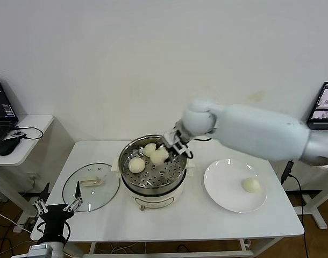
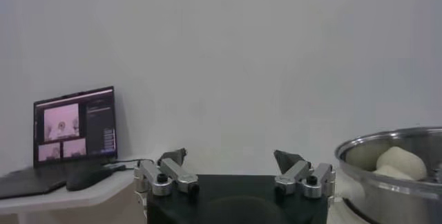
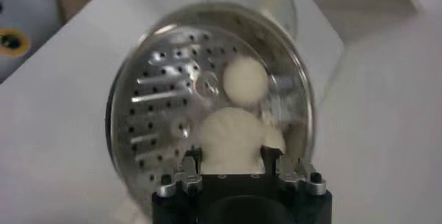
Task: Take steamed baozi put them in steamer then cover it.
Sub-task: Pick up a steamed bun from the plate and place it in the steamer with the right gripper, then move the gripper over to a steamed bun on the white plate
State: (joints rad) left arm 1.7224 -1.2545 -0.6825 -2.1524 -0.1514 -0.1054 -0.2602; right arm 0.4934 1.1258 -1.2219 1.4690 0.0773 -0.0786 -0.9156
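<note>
The steamer (image 1: 153,188) stands mid-table with its perforated tray (image 3: 159,108) showing. My right gripper (image 1: 165,152) reaches in over the far right of the rim, shut on a baozi (image 1: 157,156), which fills the space between my fingers in the right wrist view (image 3: 231,132). Two more baozi lie on the tray, one at the left (image 1: 136,165) and one at the back (image 1: 149,149). A fourth baozi (image 1: 251,185) lies on the white plate (image 1: 223,193). The glass cover (image 1: 91,185) lies flat left of the steamer. My left gripper (image 1: 59,207) is open and empty, parked at the table's front left corner.
The steamer's rim (image 2: 394,170) and a baozi (image 2: 407,163) show in the left wrist view. A side desk (image 1: 24,134) with a laptop and a mouse stands to the left. A monitor (image 1: 322,105) stands at the far right.
</note>
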